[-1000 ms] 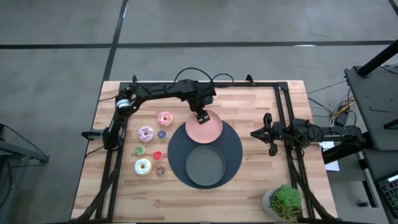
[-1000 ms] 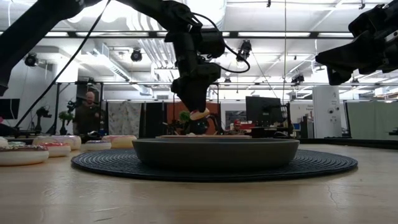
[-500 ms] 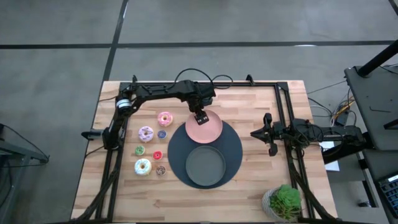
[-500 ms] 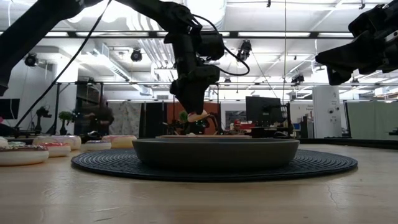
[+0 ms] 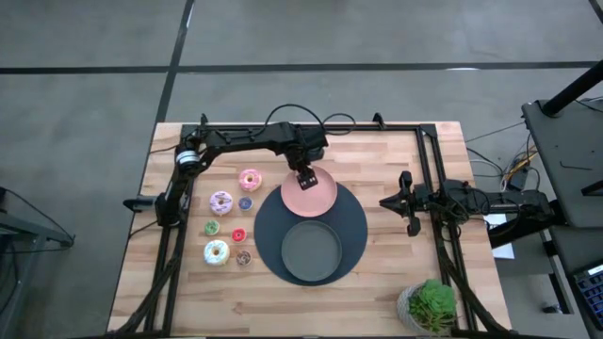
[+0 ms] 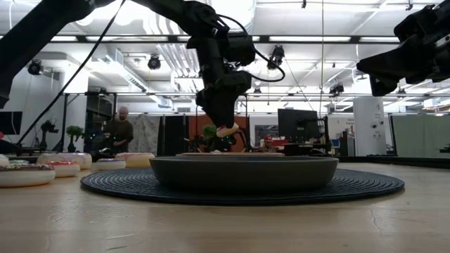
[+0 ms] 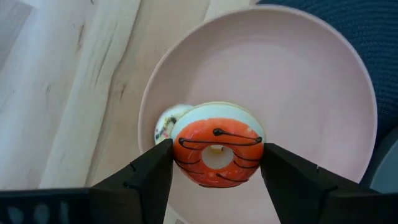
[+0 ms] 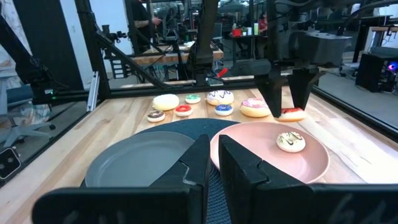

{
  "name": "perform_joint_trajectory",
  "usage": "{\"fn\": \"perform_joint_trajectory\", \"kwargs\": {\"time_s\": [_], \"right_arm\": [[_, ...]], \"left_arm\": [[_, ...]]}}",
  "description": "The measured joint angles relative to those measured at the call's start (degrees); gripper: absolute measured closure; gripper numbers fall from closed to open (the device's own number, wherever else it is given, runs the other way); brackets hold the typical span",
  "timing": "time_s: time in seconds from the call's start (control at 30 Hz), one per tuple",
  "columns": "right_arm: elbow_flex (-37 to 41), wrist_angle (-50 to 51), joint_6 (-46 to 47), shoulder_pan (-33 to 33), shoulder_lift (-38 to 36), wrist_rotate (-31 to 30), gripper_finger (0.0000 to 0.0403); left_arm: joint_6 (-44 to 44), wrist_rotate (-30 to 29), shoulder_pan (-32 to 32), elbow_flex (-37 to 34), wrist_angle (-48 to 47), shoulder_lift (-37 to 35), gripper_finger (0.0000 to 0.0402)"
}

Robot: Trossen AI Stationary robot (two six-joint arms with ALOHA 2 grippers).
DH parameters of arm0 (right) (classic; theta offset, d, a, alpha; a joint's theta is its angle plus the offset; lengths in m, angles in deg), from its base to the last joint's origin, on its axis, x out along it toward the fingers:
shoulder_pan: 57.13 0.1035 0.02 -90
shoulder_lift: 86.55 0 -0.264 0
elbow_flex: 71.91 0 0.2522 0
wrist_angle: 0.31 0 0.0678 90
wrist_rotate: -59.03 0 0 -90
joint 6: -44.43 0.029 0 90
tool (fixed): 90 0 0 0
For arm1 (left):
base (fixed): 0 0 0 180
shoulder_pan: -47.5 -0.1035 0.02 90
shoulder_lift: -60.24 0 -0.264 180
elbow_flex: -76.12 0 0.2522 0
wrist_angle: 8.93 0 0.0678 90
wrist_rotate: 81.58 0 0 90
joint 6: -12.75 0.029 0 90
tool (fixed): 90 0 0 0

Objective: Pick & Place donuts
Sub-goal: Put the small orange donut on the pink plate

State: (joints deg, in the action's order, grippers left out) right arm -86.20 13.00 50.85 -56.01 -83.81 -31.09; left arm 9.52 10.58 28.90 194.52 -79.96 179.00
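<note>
Light butcher-block table [image 5: 377, 282] on a grey concrete floor, black frame rails along its edges. A round dark woven mat [image 5: 350, 247] lies near the table's middle; on it the dark grey plate [image 5: 312, 251] toward the front edge and the pink plate [image 5: 309, 193] toward the back, overhanging the mat's rim. Left gripper [image 7: 214, 163] hangs just above the pink plate's back-left rim, fingers closed narrowly on an orange-frosted donut [image 7: 216, 152] with dark drizzle, held clear of the plate. A white-frosted donut [image 8: 290, 141] with dark drizzle already lies on the pink plate. Remaining donuts sit on bare wood left of the mat: pink [image 5: 250, 179], lilac [image 5: 220, 201], white sprinkled [image 5: 216, 251], plus tiny blue [image 5: 245, 202], green [image 5: 211, 227], red [image 5: 238, 234] and tan [image 5: 243, 257]. Right gripper [image 8: 211, 155] waits near the table's right edge, fingers close together, nothing between them. A potted green plant [image 5: 429, 306] stands at the front-right corner. Beyond the table: a lit workshop with ceiling lights, monitors, and a person [image 6: 121, 130] standing far off.
</note>
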Motion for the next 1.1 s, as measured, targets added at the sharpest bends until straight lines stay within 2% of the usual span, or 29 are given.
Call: {"fn": "perform_joint_trajectory", "kwargs": {"time_s": [0.9, 1.1], "right_arm": [[0.0, 0.0, 0.0, 0.0, 0.0, 0.0, 0.0374], [0.0, 0.0, 0.0, 0.0, 0.0, 0.0, 0.0374]], "left_arm": [[0.6, 0.0, -0.5, 3.4, 4.2, 0.0, 0.0193], [-0.3, -0.1, -1.0, 3.8, 3.9, 2.0, 0.0193]]}}
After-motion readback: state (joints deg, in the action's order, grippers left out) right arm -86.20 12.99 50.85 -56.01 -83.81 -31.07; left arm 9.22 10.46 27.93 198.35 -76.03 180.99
